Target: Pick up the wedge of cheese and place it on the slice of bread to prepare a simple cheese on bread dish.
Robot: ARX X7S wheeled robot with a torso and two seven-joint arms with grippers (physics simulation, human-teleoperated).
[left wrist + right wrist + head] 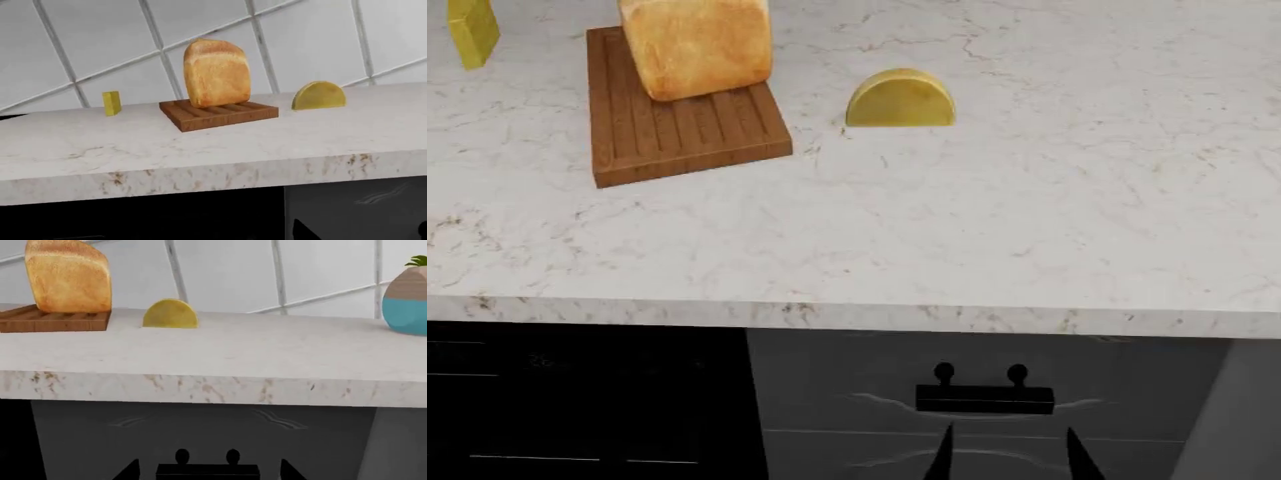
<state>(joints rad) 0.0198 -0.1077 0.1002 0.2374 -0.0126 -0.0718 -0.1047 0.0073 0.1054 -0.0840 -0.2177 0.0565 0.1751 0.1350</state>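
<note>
Cheese (901,100) standing on its flat side, just beside the cutting board (681,125) carrying the bread (697,42). Wide bare table (1028,220) toward the front edge. Right gripper (1008,455) below that edge, jaws apart; left jaws out of sight.

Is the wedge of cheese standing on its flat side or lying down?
Standing upright. The wedge of cheese rests on its flat cut side on the counter, rounded rind up, beside the cutting board.
</note>
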